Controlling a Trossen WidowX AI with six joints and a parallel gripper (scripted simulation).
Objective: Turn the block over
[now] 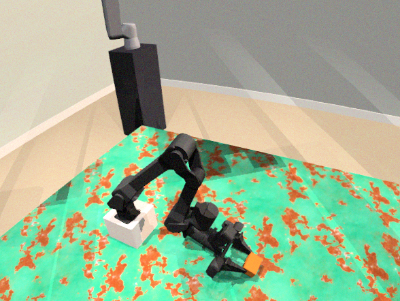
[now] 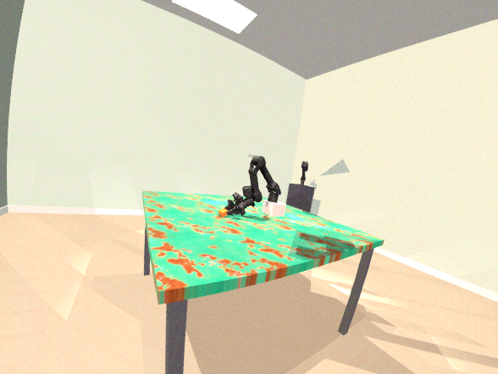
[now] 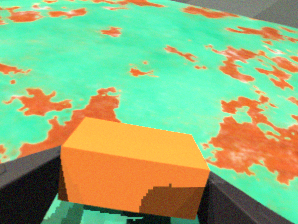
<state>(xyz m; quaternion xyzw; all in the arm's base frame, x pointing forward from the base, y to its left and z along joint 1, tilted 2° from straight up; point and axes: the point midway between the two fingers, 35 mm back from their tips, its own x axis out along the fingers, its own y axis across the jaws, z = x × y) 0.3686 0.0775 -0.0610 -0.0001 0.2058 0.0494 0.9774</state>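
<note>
The orange block (image 1: 253, 263) (image 2: 223, 212) (image 3: 135, 170) is held between the fingertips of my gripper (image 1: 248, 263) (image 3: 133, 166), which is shut on it at its two ends. The gripper reaches forward and down at a shallow slant, low over the table (image 1: 306, 238) (image 2: 212, 241). The block is tilted and close to the table top; whether its lower edge touches cannot be told. Two plain orange faces show in the wrist view, the lower one partly in shadow. No mark shows on any visible face; the faces turned away are hidden.
A white box (image 1: 127, 229) (image 2: 275, 209) stands under the arm's base. A dark pedestal (image 1: 150, 88) (image 2: 300, 198) with another arm on it stands beyond the table's edge. The table top has a green and orange blotched pattern.
</note>
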